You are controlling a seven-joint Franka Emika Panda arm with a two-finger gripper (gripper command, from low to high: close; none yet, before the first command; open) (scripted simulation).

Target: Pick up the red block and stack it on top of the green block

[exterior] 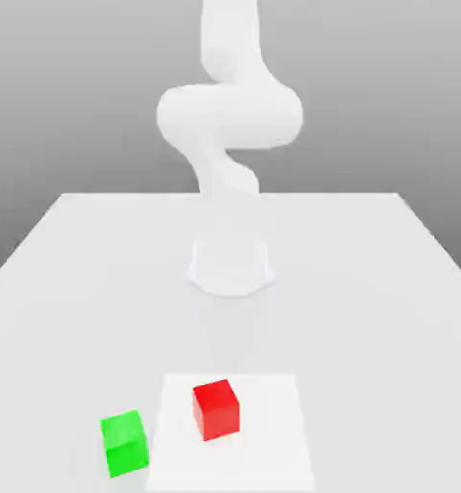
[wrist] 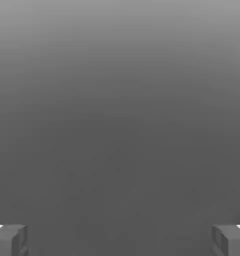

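The red block sits on the table near the front, on a lighter square patch. To its left in the exterior view, a short gap away, rests the green block, slightly nearer the front edge. Both cubes lie flat and apart from each other. The white arm rises from its base behind the blocks and runs up past the top of the exterior view. In the hand view my gripper is open, its two grey fingertips set wide apart with nothing between them, facing a plain grey background.
The white table stretches wide around the arm's base, with its front edge just below the blocks.
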